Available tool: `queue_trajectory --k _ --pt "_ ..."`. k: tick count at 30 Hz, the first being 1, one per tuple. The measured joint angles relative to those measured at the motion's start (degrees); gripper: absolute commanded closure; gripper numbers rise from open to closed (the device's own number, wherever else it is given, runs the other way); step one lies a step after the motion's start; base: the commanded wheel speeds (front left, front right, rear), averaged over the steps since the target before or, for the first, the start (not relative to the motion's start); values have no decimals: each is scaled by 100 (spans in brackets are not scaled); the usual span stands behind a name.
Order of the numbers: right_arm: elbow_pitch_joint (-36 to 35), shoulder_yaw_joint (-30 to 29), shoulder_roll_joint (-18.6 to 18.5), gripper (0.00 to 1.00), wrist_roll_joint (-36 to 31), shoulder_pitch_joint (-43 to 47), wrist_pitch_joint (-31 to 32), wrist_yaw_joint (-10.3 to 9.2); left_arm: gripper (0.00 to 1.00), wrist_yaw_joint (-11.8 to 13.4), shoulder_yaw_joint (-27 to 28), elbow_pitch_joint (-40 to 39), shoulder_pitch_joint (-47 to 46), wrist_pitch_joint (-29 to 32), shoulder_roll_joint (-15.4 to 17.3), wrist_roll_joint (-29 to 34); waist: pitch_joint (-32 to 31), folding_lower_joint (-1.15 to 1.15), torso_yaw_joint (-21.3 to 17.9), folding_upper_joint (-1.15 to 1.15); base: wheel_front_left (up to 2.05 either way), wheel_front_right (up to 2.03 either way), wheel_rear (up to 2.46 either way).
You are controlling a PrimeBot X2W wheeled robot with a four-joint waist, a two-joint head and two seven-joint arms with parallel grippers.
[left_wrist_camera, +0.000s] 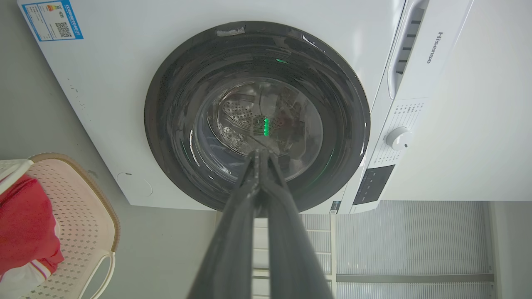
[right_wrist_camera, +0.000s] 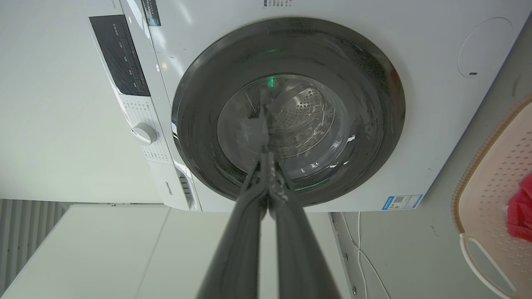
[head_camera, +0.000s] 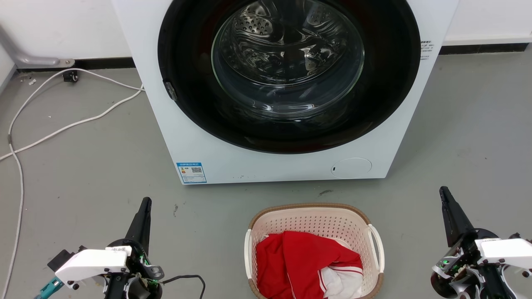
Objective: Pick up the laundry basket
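The laundry basket (head_camera: 311, 222) stands on the floor in front of the washing machine, cream-white and perforated with a brown rim and two white loop handles, holding red and white clothes (head_camera: 305, 265). Part of the basket (left_wrist_camera: 79, 216) shows at the lower left of the left wrist view, and part of the basket (right_wrist_camera: 494, 166) at the right edge of the right wrist view. My left gripper (head_camera: 145, 202) is shut, well to the basket's left, holding nothing. My right gripper (head_camera: 443, 191) is shut too, well to the basket's right. Both point toward the machine.
The white washing machine (head_camera: 199, 137) with its round glass door (head_camera: 289, 58) shut stands just behind the basket. White cables (head_camera: 62, 128) trail over the grey floor at the left. A white wall runs behind.
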Motion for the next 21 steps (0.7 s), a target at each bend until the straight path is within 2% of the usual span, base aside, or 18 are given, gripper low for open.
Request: queue_trajectory --k 19,20,21 --pt "43 4 1 100 0 25 -1 0 100 0 -7 41 21 -2 -4 -1 0 0 0 0 0 0 0" --pt "93 7 4 0 0 68 -1 0 0 0 -13 91 62 -3 -11 -2 0 0 0 0 0 0 0" --pt "142 9 7 0 0 124 -1 0 0 0 -19 142 116 -5 -21 -2 0 0 0 0 0 0 0"
